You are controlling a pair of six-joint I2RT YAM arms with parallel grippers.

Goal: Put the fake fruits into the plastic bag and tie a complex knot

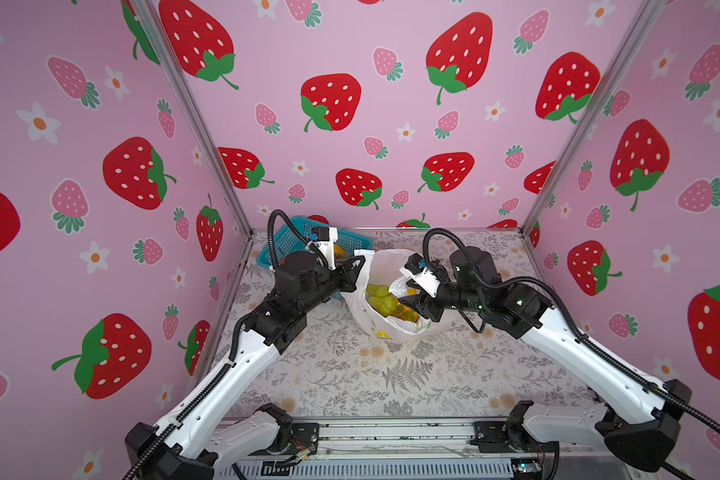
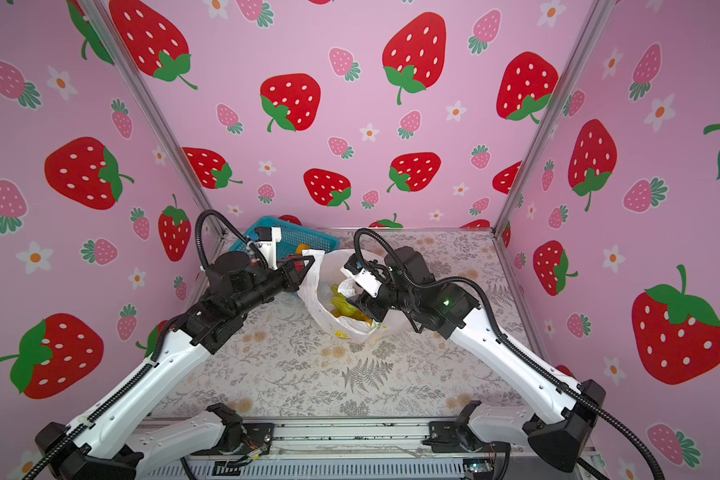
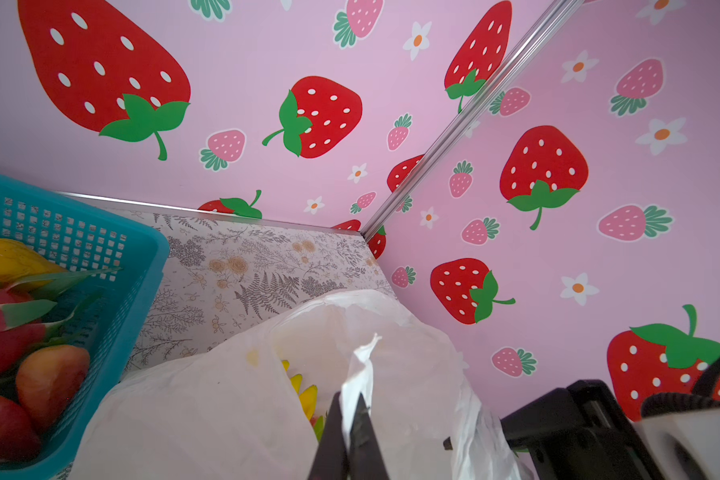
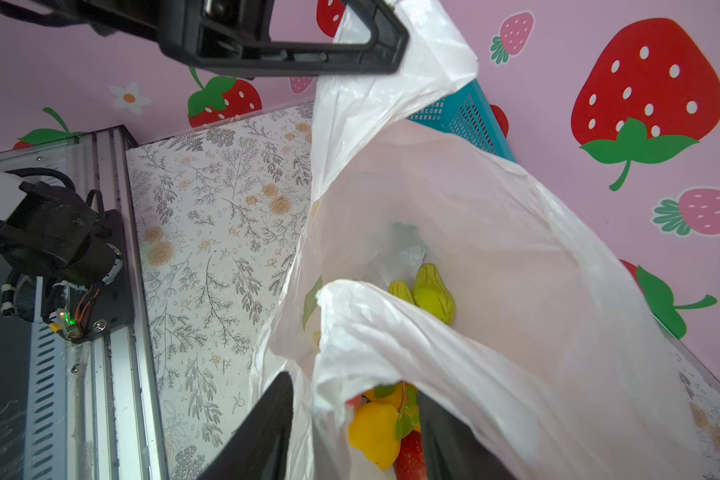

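Two end effectors work at one plastic bag [image 1: 377, 328] that sits open near the middle of the bench [image 1: 391, 374], toward twelve o'clock. The left end effector [image 3: 352, 419] is pinched tight on a white strip of the bag's rim, at about ten o'clock of the bag in both top views. The right end effector [image 4: 354, 419] has its two black fingers [image 4: 262, 428] apart, with the near edge of the bag's rim lying between them; it is at about three o'clock of the bag. Inside the bag lie fake fruits: green ridged fruits [image 4: 431, 293], a yellow lemon [image 4: 373, 432] and a red strawberry [image 4: 408, 457]. More fruits rest in a teal basket [image 3: 113, 291] just beside the bag, at about eleven o'clock of it.
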